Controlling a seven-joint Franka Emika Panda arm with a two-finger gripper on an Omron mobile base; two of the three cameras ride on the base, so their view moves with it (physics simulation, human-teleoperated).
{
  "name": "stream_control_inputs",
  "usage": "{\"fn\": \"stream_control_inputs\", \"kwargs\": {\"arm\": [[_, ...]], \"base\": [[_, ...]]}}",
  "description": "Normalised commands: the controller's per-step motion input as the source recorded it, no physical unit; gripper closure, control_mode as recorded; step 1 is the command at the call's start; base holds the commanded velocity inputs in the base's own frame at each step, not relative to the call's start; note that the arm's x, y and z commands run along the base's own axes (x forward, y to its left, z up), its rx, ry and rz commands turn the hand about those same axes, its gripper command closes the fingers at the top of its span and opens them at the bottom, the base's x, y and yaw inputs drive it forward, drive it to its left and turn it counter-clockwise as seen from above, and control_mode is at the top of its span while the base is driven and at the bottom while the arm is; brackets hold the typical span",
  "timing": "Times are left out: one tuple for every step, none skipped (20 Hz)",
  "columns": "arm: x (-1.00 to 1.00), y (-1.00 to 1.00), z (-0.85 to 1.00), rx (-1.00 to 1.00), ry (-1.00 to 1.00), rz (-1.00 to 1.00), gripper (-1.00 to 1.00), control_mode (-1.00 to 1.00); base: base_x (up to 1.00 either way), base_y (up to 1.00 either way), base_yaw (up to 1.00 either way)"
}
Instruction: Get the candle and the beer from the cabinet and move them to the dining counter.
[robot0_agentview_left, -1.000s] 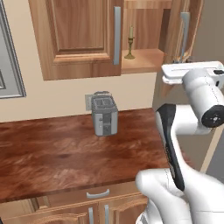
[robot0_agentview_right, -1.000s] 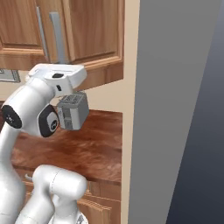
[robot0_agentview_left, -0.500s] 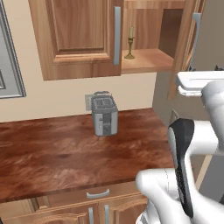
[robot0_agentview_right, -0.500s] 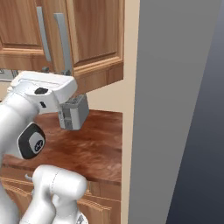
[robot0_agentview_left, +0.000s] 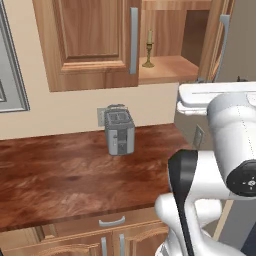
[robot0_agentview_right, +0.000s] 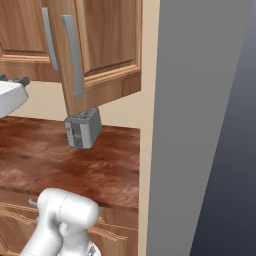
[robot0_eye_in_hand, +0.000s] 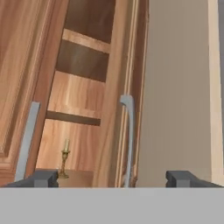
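The cabinet (robot0_agentview_left: 90, 45) hangs on the wall with its left door closed and its right door (robot0_agentview_right: 100, 50) swung open. The candle (robot0_agentview_left: 148, 50) stands on the bottom shelf just inside the opening, a cream taper in a brass holder; the hand view has the candle (robot0_eye_in_hand: 65, 158) low and left of the door edge. My gripper (robot0_eye_in_hand: 113, 179) is open, its fingertips (robot0_eye_in_hand: 41, 178) wide apart with nothing between them, a short way back from the open door's silver handle (robot0_eye_in_hand: 129, 140). The beer and the dining counter are out of view.
A grey toaster (robot0_agentview_left: 120, 131) stands on the reddish wood counter (robot0_agentview_left: 60, 175) under the cabinet. A tall grey panel (robot0_agentview_right: 200, 125) walls off the right side. The open door juts out over the counter. Lower cabinet fronts (robot0_agentview_left: 112, 235) run below the counter edge.
The jaws have spread from nearly shut to wide open and let go of the right door's handle. The door has swung wider, and the hand has drawn back and lower.
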Motion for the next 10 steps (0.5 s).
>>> {"fn": "stream_control_inputs", "kwargs": {"arm": [[0.0, 1.0, -0.24, -0.15, 0.14, -0.21, -1.0, -1.0], [0.12, 0.83, -0.27, -0.15, 0.19, -0.18, -1.0, -1.0], [0.17, 0.85, -0.31, -0.17, 0.2, -0.2, -1.0, -1.0], [0.21, 0.68, -0.42, -0.13, 0.17, -0.2, -1.0, -1.0], [0.29, 0.58, -0.5, -0.09, 0.08, -0.21, -1.0, -1.0], [0.34, 0.61, -0.54, -0.09, 0.06, -0.22, -1.0, -1.0], [0.37, 0.51, -0.52, -0.07, 0.06, -0.23, -1.0, -1.0], [0.41, 0.42, -0.54, -0.06, 0.06, -0.24, -1.0, -1.0], [0.45, 0.33, -0.5, -0.07, 0.07, -0.24, -1.0, -1.0], [0.51, 0.14, -0.4, -0.07, 0.09, -0.19, -1.0, -1.0]], "base": [[0.0, 0.0, 0.0], [0.0, 0.0, 0.0], [0.0, 0.0, 0.0], [0.0, 0.0, 0.0], [0.0, 0.0, 0.0], [0.0, 0.0, 0.0], [0.0, 0.0, 0.0], [0.0, 0.0, 0.0], [0.0, 0.0, 0.0], [0.0, 0.0, 0.0]]}}
